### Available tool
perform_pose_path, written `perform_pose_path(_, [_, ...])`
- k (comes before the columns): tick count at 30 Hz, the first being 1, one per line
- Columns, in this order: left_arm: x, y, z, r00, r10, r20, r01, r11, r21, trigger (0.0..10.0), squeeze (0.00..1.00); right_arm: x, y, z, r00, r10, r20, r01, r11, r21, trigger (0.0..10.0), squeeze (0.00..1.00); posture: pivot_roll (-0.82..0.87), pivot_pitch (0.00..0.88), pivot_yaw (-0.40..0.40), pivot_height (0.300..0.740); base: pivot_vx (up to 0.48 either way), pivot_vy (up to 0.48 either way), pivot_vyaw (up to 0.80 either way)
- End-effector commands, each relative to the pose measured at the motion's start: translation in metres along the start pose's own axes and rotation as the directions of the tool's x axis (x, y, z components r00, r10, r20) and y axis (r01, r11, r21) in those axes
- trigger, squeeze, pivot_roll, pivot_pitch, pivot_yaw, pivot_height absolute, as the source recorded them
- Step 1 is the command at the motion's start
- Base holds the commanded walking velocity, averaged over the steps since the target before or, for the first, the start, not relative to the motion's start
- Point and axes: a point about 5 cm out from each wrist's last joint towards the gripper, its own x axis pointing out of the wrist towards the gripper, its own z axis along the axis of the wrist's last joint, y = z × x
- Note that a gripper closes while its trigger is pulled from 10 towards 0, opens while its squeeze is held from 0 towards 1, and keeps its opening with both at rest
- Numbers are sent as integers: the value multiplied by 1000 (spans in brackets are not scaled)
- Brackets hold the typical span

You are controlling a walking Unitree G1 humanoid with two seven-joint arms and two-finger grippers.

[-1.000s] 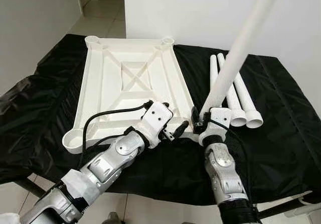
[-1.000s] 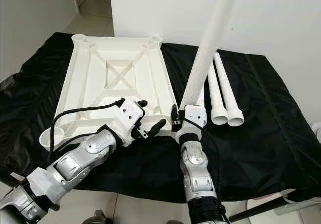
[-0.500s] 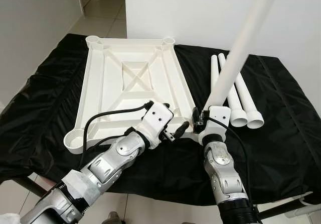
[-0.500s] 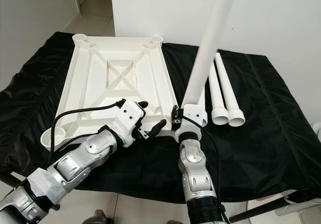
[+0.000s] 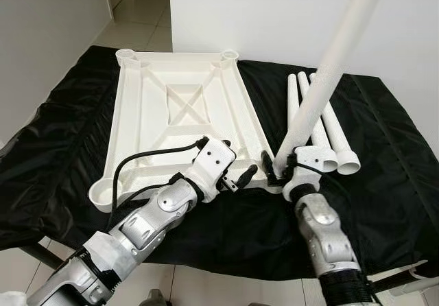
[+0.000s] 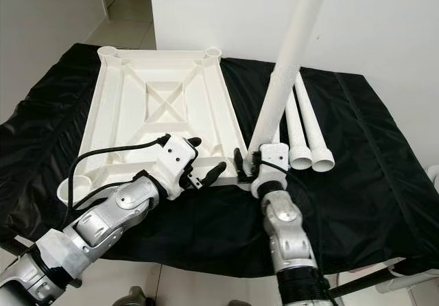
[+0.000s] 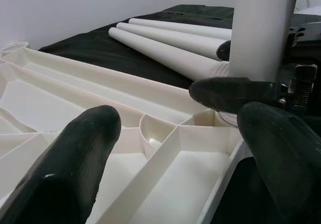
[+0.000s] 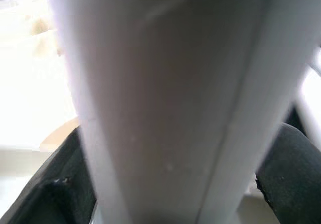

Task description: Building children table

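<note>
Left eye view: an upside-down white top (image 5: 180, 117) lies on a table (image 5: 384, 182) draped in black cloth. The right hand (image 5: 280, 171) grasps a long white leg (image 5: 328, 73) near its lower end, at the top's near right corner; the leg leans up and away from the top toward the wall. Three more legs (image 5: 321, 127) lie side by side on the cloth just beside the top's right edge. The left hand (image 5: 233, 174) hovers over the same near corner of the top with its fingers spread, holding nothing.

Right eye view: the same scene; the leg's foot sits right at the corner of the top, though whether it is seated in a socket I cannot tell.

Left wrist view: between the spread black fingers (image 7: 75, 153) a round socket (image 7: 156, 133) in the top's ribbed corner shows, with the leg standing just behind it.

Right wrist view: the leg (image 8: 165, 98) is clamped between two black pads (image 8: 60, 194).

The leg looks like light, stiff, smooth plastic, so it may slip or twist in the grip. A hold low on the leg, near the socket, suits pushing it in; the long free end will lever easily, so it should be brought upright first.
</note>
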Motion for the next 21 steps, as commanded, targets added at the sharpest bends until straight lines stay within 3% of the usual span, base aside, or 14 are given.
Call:
perform_pose_path(1, [-3,-15,3,954,-299,0,299,954,-4,10000,0,4,-1,0,996,86,-6,-86,996,-26,10000,0,16,0,-47,740,0,0,0])
perform_pose_path(3, [-6,-16,0,944,-329,-8,329,944,-16,10000,0,6,-3,0,986,168,-13,-168,984,-54,10000,0,21,0,-50,740,0,0,0])
perform_pose_path(10, [-12,-16,-5,929,-368,-35,366,930,-37,10000,0,10,-2,2,961,277,-11,-277,957,-83,10000,0,26,0,-51,740,0,0,0])
perform_pose_path(15, [-22,-19,-15,884,-456,-101,449,890,-79,10000,0,15,5,2,910,413,-31,-414,906,-90,10000,0,32,0,-52,740,0,0,0])
perform_pose_path(16, [-23,-21,-16,875,-471,-109,463,881,-95,10000,0,16,6,1,899,436,-36,-438,894,-97,6353,0,32,0,-53,740,0,0,0])
perform_pose_path(17, [-24,-21,-17,870,-480,-112,470,876,-106,10000,0,16,7,1,892,450,-39,-452,886,-102,6353,0,32,0,-53,740,0,0,0])
perform_pose_path(18, [-25,-22,-17,863,-491,-118,479,870,-116,10000,0,16,6,0,887,459,-45,-461,882,-96,2902,0,33,0,-53,740,0,0,0])
perform_pose_path(19, [-26,-22,-18,859,-497,-122,484,866,-122,10000,0,16,6,-1,884,465,-48,-467,879,-91,2902,0,33,0,-53,740,0,0,0])
perform_pose_path(20, [-27,-23,-17,854,-506,-122,495,862,-114,10000,0,16,5,-2,882,469,-52,-472,877,-89,627,0,34,0,-53,740,0,0,0])
perform_pose_path(21, [-28,-24,-17,850,-512,-121,502,858,-108,10000,0,15,4,-2,880,472,-54,-475,875,-88,627,0,34,0,-53,740,0,0,0])
